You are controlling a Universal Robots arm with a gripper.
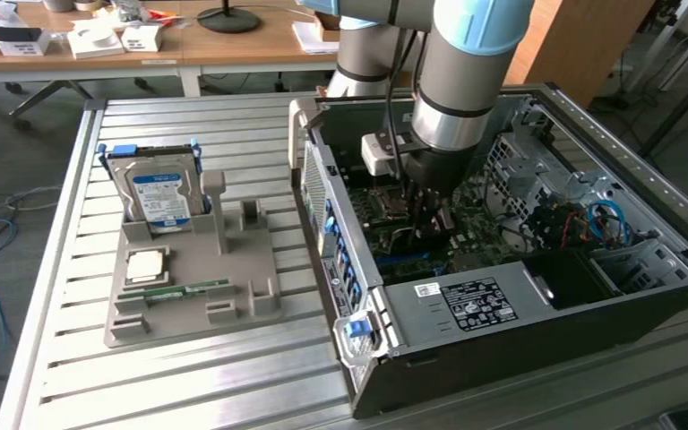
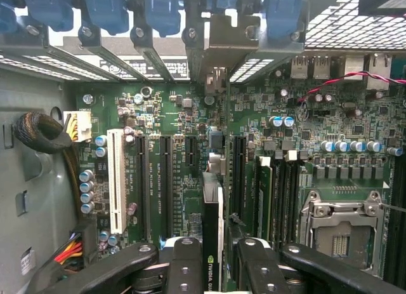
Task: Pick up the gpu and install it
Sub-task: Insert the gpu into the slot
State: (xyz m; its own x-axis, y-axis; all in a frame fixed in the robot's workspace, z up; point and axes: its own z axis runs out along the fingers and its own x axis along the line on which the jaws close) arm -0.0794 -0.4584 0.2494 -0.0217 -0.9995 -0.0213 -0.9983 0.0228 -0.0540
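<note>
In the wrist view the gpu [image 2: 212, 227] appears edge-on as a thin dark card with a green logo, held between my gripper's [image 2: 216, 272] black fingers [image 2: 184, 268]. Its silvery bracket end [image 2: 216, 78] reaches toward the rear slot openings of the case. The card stands upright over the green motherboard [image 2: 165, 116], among the long black expansion slots [image 2: 238, 180]. Whether it touches a slot I cannot tell. In the exterior view the gripper [image 1: 422, 215] is lowered deep inside the open computer case [image 1: 559, 296], and the arm hides most of the card.
A grey fixture tray [image 1: 189, 300] at the exterior view's left carries a hard drive [image 1: 159, 193], a processor chip [image 1: 147, 266] and a green memory stick [image 1: 183, 289]. Inside the case are blue slot latches [image 2: 101, 8], a white slot [image 2: 116, 180], the processor socket [image 2: 342, 230] and a cable bundle [image 2: 44, 132].
</note>
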